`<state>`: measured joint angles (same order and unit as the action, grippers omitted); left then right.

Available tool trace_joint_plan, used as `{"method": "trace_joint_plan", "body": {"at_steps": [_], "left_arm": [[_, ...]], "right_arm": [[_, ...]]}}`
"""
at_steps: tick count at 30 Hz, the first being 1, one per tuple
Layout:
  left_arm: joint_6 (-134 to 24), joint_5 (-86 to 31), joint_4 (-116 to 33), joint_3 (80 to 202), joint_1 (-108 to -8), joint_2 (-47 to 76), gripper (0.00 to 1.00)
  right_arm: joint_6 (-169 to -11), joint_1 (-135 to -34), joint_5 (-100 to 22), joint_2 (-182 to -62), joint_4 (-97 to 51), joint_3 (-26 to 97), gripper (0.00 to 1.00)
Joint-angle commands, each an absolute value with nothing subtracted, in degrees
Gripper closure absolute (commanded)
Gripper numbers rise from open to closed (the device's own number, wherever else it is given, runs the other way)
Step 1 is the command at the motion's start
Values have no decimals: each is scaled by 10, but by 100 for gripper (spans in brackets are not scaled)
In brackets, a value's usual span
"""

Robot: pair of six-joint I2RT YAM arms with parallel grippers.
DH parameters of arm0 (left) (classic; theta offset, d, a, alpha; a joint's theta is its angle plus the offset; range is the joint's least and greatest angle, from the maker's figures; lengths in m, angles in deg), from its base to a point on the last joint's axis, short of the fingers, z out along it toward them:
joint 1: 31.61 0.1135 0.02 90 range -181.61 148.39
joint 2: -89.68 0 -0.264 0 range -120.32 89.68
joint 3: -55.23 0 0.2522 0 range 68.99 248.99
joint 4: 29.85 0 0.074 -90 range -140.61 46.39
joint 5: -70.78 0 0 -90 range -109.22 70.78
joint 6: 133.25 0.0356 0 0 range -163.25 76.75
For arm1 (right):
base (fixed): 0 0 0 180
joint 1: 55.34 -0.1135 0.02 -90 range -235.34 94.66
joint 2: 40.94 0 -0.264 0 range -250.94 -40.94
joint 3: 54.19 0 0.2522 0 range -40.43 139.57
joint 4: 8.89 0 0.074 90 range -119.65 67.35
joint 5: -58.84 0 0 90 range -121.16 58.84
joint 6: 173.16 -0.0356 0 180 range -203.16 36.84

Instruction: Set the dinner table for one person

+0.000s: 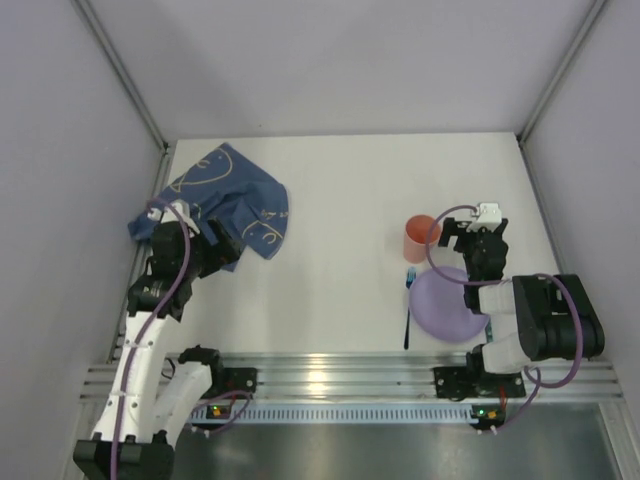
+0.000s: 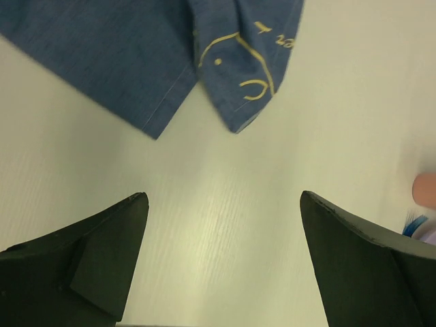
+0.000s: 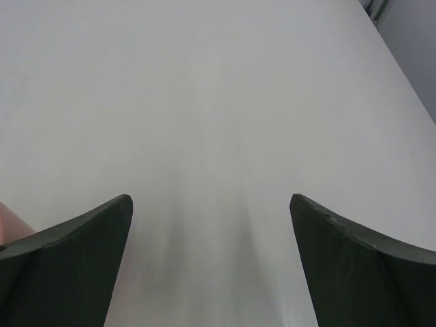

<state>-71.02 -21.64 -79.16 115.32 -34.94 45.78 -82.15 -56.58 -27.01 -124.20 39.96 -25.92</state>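
Note:
The white dinner table (image 1: 345, 190) carries a dark blue cloth mat (image 1: 232, 198) with pale line drawings, rumpled at the far left. A coral cup (image 1: 420, 238), a purple plate (image 1: 445, 303) and a blue utensil (image 1: 408, 312) lie at the right. My left gripper (image 1: 228, 248) is open and empty just short of the mat's near corner; in the left wrist view it (image 2: 223, 197) hovers over bare table with the mat (image 2: 136, 54) ahead. My right gripper (image 1: 478, 232) is open and empty, right of the cup; in the right wrist view it (image 3: 210, 199) faces bare table.
Grey walls close in the table on the left, right and back. An aluminium rail (image 1: 340, 375) runs along the near edge. The cup's edge shows at the left of the right wrist view (image 3: 8, 225) and at the right of the left wrist view (image 2: 426, 189).

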Motion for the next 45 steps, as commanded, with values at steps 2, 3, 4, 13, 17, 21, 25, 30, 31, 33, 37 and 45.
{"method": "trace_joint_plan", "body": {"at_steps": [2,3,4,13,17,21,25,30,31,33,37,45], "left_arm": [[-821,-120,-964,1186,-349,471,2],[-792,-152,-960,1198,-350,473,2],[-785,-173,-941,1202,-349,486,2],[-846,-227,-893,1115,-350,474,2],[-833,-216,-936,1144,-349,323,2],[-839,-222,-899,1206,-351,233,2],[-828,-205,-881,1289,-353,136,2],[-825,-102,-882,1403,-351,25,2],[-820,-96,-871,1411,-351,14,2],[-800,-75,-844,1438,-351,-27,2],[-758,-56,-842,1503,-350,-119,12],[-680,-49,-783,1574,-350,-229,19]], "right_arm": [[-819,-562,-284,-1240,435,-257,0],[-819,-562,-284,-1240,434,-257,0],[-819,-561,-285,-1240,435,-257,0],[-819,-562,-284,-1240,435,-256,0],[-818,-562,-284,-1240,435,-257,0],[-819,-562,-284,-1240,435,-257,0],[-820,-562,-277,-1241,431,-255,0],[-807,-607,-175,-1174,354,-231,0],[-796,-614,-174,-1153,253,-188,0],[-839,-618,-158,-1113,179,-141,0],[-1155,-592,-199,-1114,-62,11,0],[-1140,-611,-337,-1126,-219,127,0]]}}
